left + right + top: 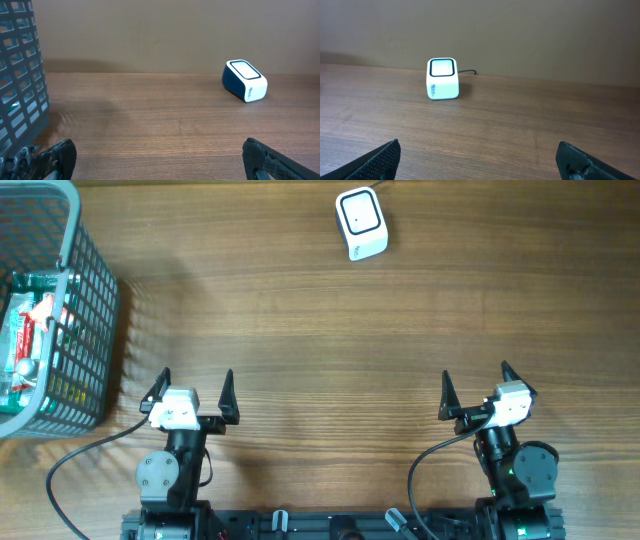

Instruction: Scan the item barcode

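A white barcode scanner (361, 223) with a dark window stands at the far middle of the wooden table; it also shows as the scanner (244, 80) in the left wrist view and the scanner (442, 79) in the right wrist view. Packaged items (30, 340) in green and red wrappers lie inside a grey mesh basket (90, 300) at the far left. My left gripper (193, 386) hangs open near the front edge, right of the basket, nothing between its fingers. My right gripper (476, 384) hangs open at the front right, also holding nothing.
The scanner's cable (467, 72) runs off behind it toward the back edge. The basket wall (20, 85) stands tall just left of my left gripper. Bare wood lies between both grippers and the scanner.
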